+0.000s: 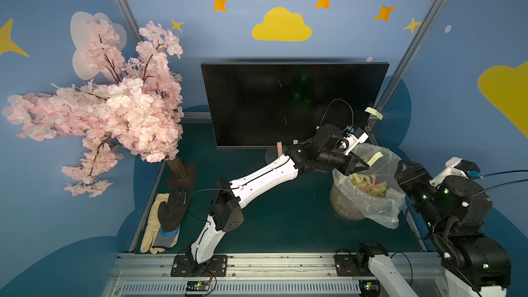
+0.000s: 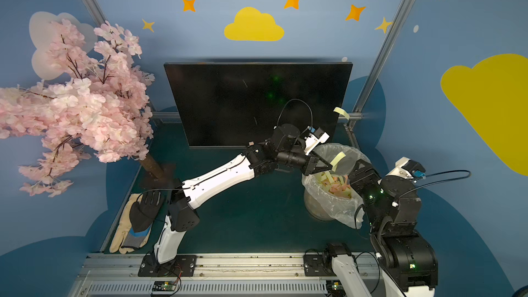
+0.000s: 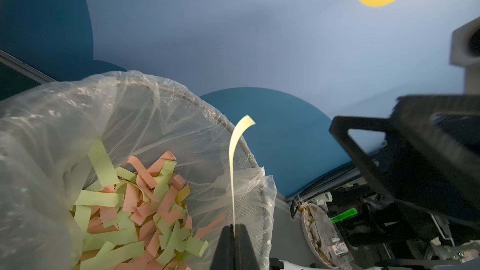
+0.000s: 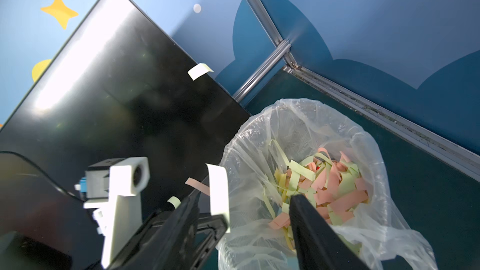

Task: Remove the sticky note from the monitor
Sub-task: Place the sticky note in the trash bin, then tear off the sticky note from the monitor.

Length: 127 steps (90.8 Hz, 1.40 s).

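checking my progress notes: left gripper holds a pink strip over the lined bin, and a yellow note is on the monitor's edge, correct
The strip in the left gripper is pale yellow, not pink, as the left wrist view shows. It is over the lined bin, and a yellow note is on the monitor's edge.
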Motion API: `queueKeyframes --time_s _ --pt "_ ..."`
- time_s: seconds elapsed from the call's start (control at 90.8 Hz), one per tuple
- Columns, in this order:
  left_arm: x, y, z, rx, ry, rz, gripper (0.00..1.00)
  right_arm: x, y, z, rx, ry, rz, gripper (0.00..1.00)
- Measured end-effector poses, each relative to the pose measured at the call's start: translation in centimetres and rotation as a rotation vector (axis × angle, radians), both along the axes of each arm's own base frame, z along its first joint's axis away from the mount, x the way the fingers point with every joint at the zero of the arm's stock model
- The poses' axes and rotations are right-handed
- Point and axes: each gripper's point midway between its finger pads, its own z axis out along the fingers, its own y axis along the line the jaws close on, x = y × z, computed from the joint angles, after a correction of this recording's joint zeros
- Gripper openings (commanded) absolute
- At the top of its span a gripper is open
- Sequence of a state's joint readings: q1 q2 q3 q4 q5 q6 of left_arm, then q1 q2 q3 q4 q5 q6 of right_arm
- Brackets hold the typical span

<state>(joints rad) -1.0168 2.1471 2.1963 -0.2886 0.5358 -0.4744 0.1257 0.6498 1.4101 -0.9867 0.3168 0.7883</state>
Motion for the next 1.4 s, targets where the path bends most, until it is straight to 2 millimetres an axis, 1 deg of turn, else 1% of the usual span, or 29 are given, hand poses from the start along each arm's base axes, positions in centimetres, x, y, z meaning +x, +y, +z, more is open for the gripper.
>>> queueKeyframes --time_s 0.044,0.088,0.121,0.176,0.231,0.308,0.352,0.463,0.595,0.672,0.738,0.804,0.87,0.991,1.112,1.222,1.332,1.399 --pt "-0.2 -0.4 -0.6 0.012 0.003 -0.01 0.41 -0.1 -0.1 0.2 0.0 -0.005 -0.006 0.61" --pt "-0.3 -0.5 -1.3 0.026 0.005 -0.015 0.53 -0.1 -0.2 0.2 -0.001 -0.005 -0.008 0.61" --pt "-0.2 -0.6 -1.6 0.034 0.009 -0.016 0.59 -0.1 -0.2 0.2 -0.001 -0.004 -0.009 0.61" --pt "-0.2 -0.5 -2.0 0.045 0.016 -0.014 0.67 0.0 -0.1 0.1 -0.001 -0.001 -0.008 0.61" --pt "-0.1 -0.5 -1.5 0.041 0.007 -0.012 0.74 0.0 -0.1 0.1 -0.002 0.001 -0.008 0.61" --pt "0.0 -0.4 -0.2 0.018 -0.014 -0.009 0.8 0.1 -0.1 0.0 -0.002 0.005 -0.006 0.61" --pt "0.1 -0.4 0.5 0.005 -0.029 -0.008 0.83 0.1 -0.1 0.0 -0.003 0.008 -0.004 0.61" --pt "0.1 -0.3 1.8 -0.021 -0.056 -0.006 0.84 0.3 0.0 -0.1 -0.006 0.013 0.001 0.62" --pt "0.5 0.0 2.8 -0.034 -0.085 0.001 0.86 0.3 0.2 -0.1 -0.008 0.015 0.01 0.62" --pt "1.0 0.6 3.1 -0.028 -0.096 0.018 0.87 0.4 0.3 -0.1 -0.008 0.016 0.017 0.62" --pt "1.8 1.5 3.6 -0.021 -0.108 0.044 0.87 0.5 0.5 -0.2 -0.006 0.02 0.028 0.62" --pt "2.6 3.0 4.0 -0.009 -0.116 0.08 0.88 0.7 0.8 -0.3 -0.006 0.025 0.048 0.62" --pt "3.2 5.1 4.8 -0.001 -0.13 0.119 0.89 1.2 1.3 -0.3 -0.006 0.032 0.076 0.62" --pt "4.0 9.7 6.0 -0.006 -0.154 0.208 0.92 2.6 2.9 -0.4 0.001 0.054 0.158 0.62" --pt "4.7 14.8 5.8 -0.016 -0.156 0.311 0.95 4.7 5.1 -0.5 0.025 0.074 0.265 0.61" --pt "5.9 18.9 3.8 -0.012 -0.125 0.409 0.96 6.5 7.2 -0.8 0.057 0.095 0.371 0.6" --pt "7.2 22.7 0.2 0.013 -0.052 0.507 0.97 8.1 9.7 -1.1 0.088 0.111 0.484 0.58" --pt "7.9 24.7 -1.9 0.022 0.009 0.561 0.98 8.8 11.7 -1.5 0.093 0.125 0.562 0.58"
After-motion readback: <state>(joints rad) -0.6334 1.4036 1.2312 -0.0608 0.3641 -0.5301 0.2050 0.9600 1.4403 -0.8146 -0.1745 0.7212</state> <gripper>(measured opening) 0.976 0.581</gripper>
